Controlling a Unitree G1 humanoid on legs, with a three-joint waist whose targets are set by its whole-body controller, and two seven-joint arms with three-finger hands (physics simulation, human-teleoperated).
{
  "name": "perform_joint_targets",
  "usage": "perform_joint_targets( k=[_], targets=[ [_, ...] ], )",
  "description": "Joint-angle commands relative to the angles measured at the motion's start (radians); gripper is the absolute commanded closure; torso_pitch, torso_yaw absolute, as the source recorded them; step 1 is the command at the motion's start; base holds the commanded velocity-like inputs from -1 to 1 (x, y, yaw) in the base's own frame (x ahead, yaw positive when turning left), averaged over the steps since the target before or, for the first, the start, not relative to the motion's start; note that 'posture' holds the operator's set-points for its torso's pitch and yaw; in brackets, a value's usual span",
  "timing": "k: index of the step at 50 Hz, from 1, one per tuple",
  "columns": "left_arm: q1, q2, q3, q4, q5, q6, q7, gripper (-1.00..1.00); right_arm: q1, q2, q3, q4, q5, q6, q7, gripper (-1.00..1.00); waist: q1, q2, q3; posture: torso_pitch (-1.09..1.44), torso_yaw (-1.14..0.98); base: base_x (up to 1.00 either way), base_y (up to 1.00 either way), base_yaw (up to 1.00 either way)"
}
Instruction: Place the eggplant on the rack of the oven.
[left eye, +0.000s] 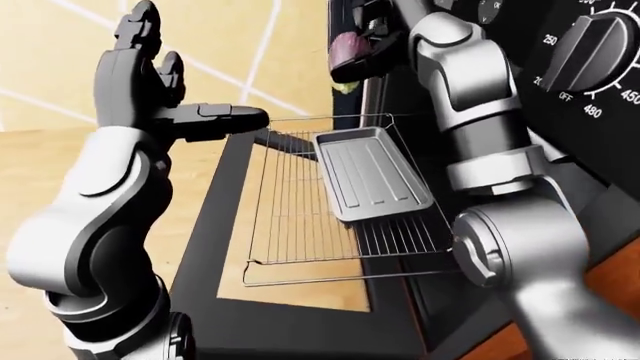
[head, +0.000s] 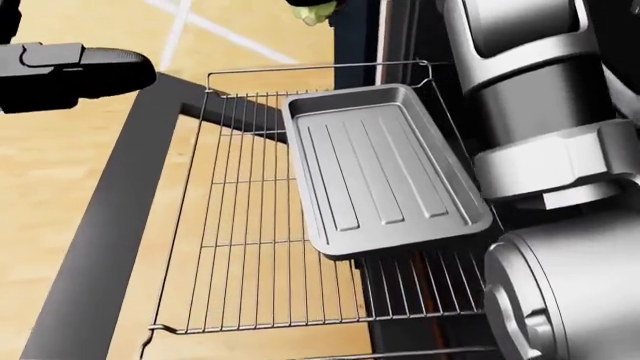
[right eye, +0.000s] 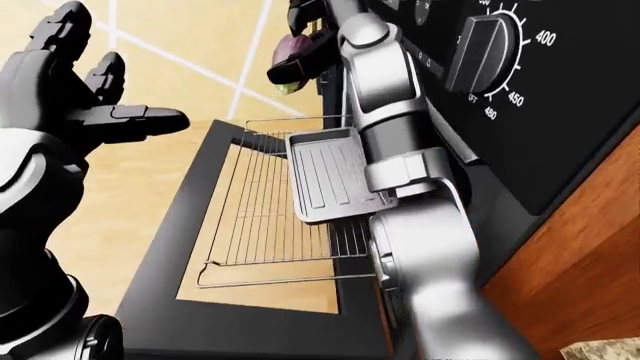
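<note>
While clamped in the right hand (left eye: 362, 46), eggplant (left eye: 348, 49) upright, green stem downward above rack (head: 250, 225).

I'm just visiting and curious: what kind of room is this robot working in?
Most likely a kitchen: an open oven door, a pulled-out wire rack carrying a baking tray, and a temperature dial.

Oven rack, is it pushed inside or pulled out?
Pulled out. The oven rack sticks out over the open oven door, with wooden floor visible through its wires. A gray baking tray sits on it.
</note>
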Motion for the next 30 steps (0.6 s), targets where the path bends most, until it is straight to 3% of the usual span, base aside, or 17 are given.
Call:
perform_joint_targets(
  k=[1, 2, 3, 5, 8, 11, 13, 14, 15, 16, 17, 18, 19, 22, 23, 25, 30],
  targets=[
    [-0.025, 0.013, 0.006, -0.015, 0.000, -0.023, -0.003, -1.00, -0.039, -0.009, -0.009, -0.021, -0.002, -0.026, -0.009, 1.00, 0.001, 0.012, -0.022, 0.00, 0.00, 0.12, 0.00, 0.00],
    [-0.024, 0.012, 0.005, -0.014, 0.001, -0.024, -0.003, -1.00, -0.038, -0.007, -0.010, -0.020, -0.001, -0.028, -0.011, 1.00, 0.006, -0.009, -0.022, 0.00, 0.00, 0.10, 0.00, 0.00],
    [-0.026, 0.013, 0.008, -0.016, -0.001, -0.021, -0.003, -1.00, -0.034, -0.005, -0.009, -0.019, -0.001, -0.031, -0.013, 1.00, 0.002, -0.007, -0.027, 0.00, 0.00, 0.10, 0.00, 0.00],
    [-0.027, 0.014, 0.010, -0.013, -0.001, -0.023, -0.003, -1.00, -0.037, -0.005, -0.009, -0.017, 0.000, -0.030, -0.014, 1.00, 0.003, 0.006, -0.031, 0.00, 0.00, 0.10, 0.00, 0.00],
    [-0.027, 0.015, 0.011, -0.012, -0.001, -0.024, -0.004, -1.00, -0.039, -0.004, -0.008, -0.012, 0.001, -0.032, -0.014, 1.00, 0.003, 0.034, -0.017, 0.00, 0.00, 0.10, 0.00, 0.00],
    [-0.026, 0.017, 0.012, -0.014, -0.002, -0.023, -0.004, -1.00, -0.040, -0.003, -0.009, -0.012, 0.002, -0.032, -0.015, 1.00, -0.004, 0.076, -0.012, 0.00, 0.00, 0.09, 0.00, 0.00],
    [-0.026, 0.017, 0.014, -0.017, -0.005, -0.019, -0.003, -1.00, -0.039, -0.003, -0.008, -0.015, 0.002, -0.031, -0.016, 1.00, -0.013, 0.131, -0.025, 0.00, 0.00, 0.09, 0.00, 0.00],
    [-0.026, 0.017, 0.014, -0.017, -0.005, -0.019, -0.003, -1.00, -0.038, -0.003, -0.009, -0.016, 0.002, -0.030, -0.016, 1.00, -0.022, 0.129, -0.039, 0.00, 0.00, 0.09, 0.00, 0.00],
    [-0.024, 0.016, 0.013, -0.017, -0.005, -0.021, -0.003, -1.00, -0.039, -0.004, -0.009, -0.020, 0.003, -0.027, -0.016, 1.00, -0.010, 0.117, -0.025, 0.00, 0.00, 0.09, 0.00, 0.00],
    [-0.025, 0.016, 0.013, -0.017, -0.005, -0.020, -0.002, -1.00, -0.037, -0.005, -0.009, -0.023, 0.002, -0.026, -0.017, 1.00, -0.016, 0.128, -0.020, 0.00, 0.00, 0.08, 0.00, 0.00],
    [-0.026, 0.016, 0.012, -0.018, -0.005, -0.019, -0.001, -1.00, -0.038, -0.005, -0.009, -0.026, 0.002, -0.022, -0.017, 1.00, 0.010, 0.091, -0.006, 0.00, 0.00, 0.05, 0.00, 0.00],
    [-0.025, 0.016, 0.011, -0.019, -0.005, -0.019, -0.001, -1.00, -0.038, -0.006, -0.009, -0.028, 0.002, -0.021, -0.018, 1.00, 0.003, 0.087, -0.005, 0.00, 0.00, 0.00, 0.00, 0.00],
    [-0.025, 0.016, 0.012, -0.020, -0.006, -0.019, 0.000, -1.00, -0.036, -0.006, -0.009, -0.030, 0.002, -0.021, -0.017, 1.00, 0.000, 0.071, -0.009, 0.00, 0.00, 0.00, 0.00, 0.00],
    [-0.025, 0.016, 0.013, -0.021, -0.007, -0.017, 0.001, -1.00, -0.038, -0.008, -0.010, -0.032, 0.003, -0.017, -0.016, 1.00, 0.008, 0.015, 0.009, 0.00, 0.00, 0.00, 0.00, 0.00],
    [-0.026, 0.016, 0.013, -0.020, -0.007, -0.018, 0.001, -1.00, -0.040, -0.008, -0.010, -0.033, 0.004, -0.016, -0.014, 1.00, 0.009, 0.037, 0.010, 0.00, 0.00, 0.00, 0.00, 0.00],
    [-0.027, 0.016, 0.011, -0.016, -0.006, -0.020, 0.001, -1.00, -0.045, -0.010, -0.009, -0.023, 0.004, -0.021, -0.013, 1.00, 0.005, 0.036, -0.001, 0.00, 0.00, 0.00, 0.00, 0.00],
    [-0.029, 0.016, 0.011, -0.016, -0.008, -0.019, 0.002, -1.00, -0.055, -0.010, -0.010, -0.007, 0.004, -0.032, -0.015, 1.00, -0.003, 0.050, -0.002, 0.00, 0.00, 0.00, 0.00, 0.00]
  ],
)
